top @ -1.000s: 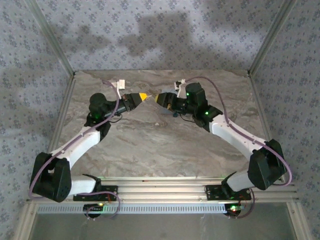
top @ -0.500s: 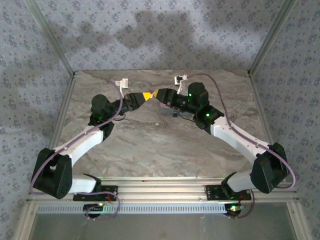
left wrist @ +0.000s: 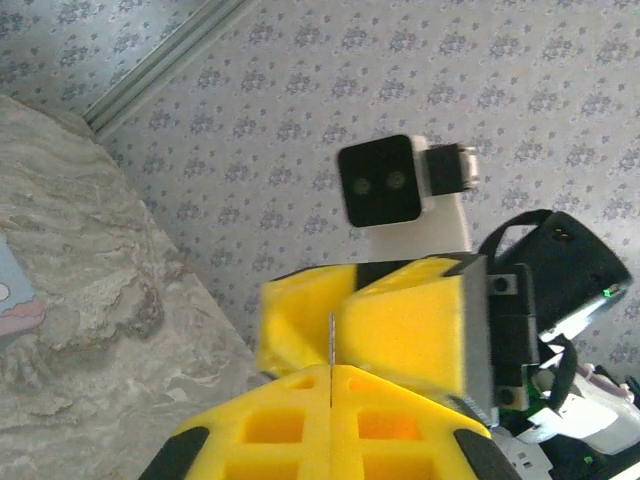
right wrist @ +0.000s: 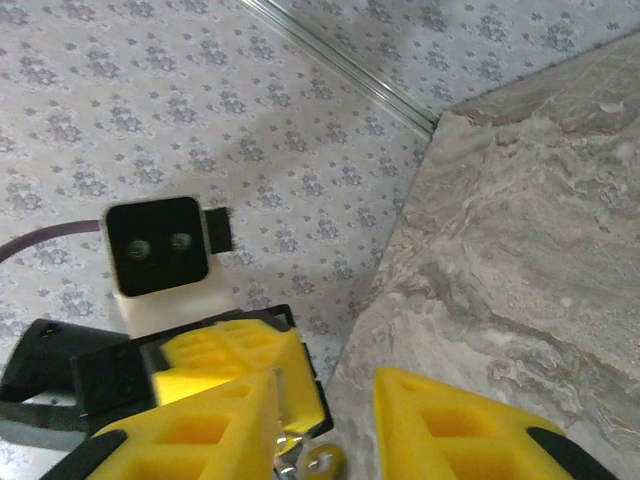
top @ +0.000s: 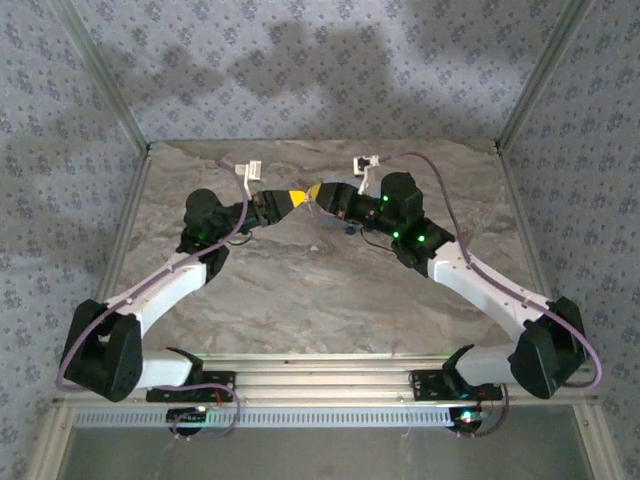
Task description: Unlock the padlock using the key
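Observation:
My left gripper (top: 293,198) and right gripper (top: 318,191) meet tip to tip above the back middle of the table. In the left wrist view the left gripper (left wrist: 330,372) is shut on the key (left wrist: 330,342), a thin metal blade standing edge-on from its fingertips toward the right gripper's yellow fingers (left wrist: 405,330). In the right wrist view the right gripper (right wrist: 325,388) has its fingers apart. A small shiny metal piece (right wrist: 300,462) sits low in the gap by the left finger. I cannot tell whether it belongs to the padlock or whether the fingers hold it.
A pale blue tin (left wrist: 12,292) lies on the marble table (top: 300,300) below the grippers. Patterned walls and metal frame posts (top: 110,100) close in the back and sides. The left wrist camera block (right wrist: 155,245) faces the right gripper closely.
The right arm has swung its elbow outward to the right and its gripper has risen. The left gripper stays against it, tips still meeting.

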Robot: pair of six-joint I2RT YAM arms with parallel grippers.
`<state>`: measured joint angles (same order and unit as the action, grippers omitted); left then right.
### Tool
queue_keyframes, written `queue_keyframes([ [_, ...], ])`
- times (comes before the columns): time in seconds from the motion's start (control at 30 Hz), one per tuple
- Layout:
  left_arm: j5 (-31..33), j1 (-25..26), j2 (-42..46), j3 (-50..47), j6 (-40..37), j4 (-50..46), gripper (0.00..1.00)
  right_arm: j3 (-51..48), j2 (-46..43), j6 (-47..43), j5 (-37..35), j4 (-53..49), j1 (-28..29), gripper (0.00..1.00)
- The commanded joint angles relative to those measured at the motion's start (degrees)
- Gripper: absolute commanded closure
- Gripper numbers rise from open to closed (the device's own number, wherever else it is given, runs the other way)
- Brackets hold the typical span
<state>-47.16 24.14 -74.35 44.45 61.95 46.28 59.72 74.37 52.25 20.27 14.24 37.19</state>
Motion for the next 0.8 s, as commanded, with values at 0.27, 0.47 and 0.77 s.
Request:
queue_keyframes([
  [0.27, -3.4, 0.1, 2.7, 1.2, -3.6, -2.6, 1.00, 1.9, -2.3, -3.8, 2.7, -1.8, 0.6, 0.63],
  [0.47, -5.9, 0.2, 2.8, 2.6, -4.2, -3.8, 1.00, 3.7, 0.5, -3.6, 5.3, -2.0, 1.1, 0.65],
  [0.77, -6.9, 0.2, 3.4, 3.0, -6.0, -6.5, 1.00, 3.1, 1.5, -3.9, 7.6, 0.3, 1.4, 0.98],
])
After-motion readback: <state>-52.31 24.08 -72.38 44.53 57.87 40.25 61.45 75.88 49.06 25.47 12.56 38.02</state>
